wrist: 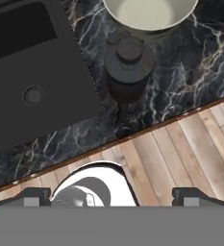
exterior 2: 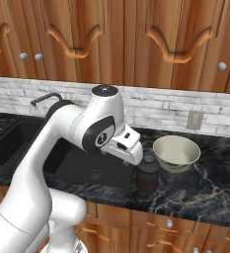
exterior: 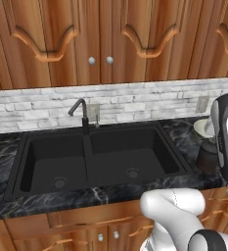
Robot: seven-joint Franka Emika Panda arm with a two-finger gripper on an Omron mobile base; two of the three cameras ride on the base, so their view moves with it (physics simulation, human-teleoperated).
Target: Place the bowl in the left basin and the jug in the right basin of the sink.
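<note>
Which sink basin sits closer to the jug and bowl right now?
The right basin, the wider one: the jug and bowl stand on the counter just past its outer edge. The narrower left basin lies beyond the divider.

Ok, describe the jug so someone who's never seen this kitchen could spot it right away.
Find the black double sink in the dark marble counter, then look just past its right edge. Two things stand there close together: the jug is the one nearer the counter's front edge. It is small, dark and cylindrical with a rounded lid-like top, unlike the wide pale bowl behind it.

Wooden cabinets (exterior: 101,44), brick backsplash (exterior: 135,103)
</note>
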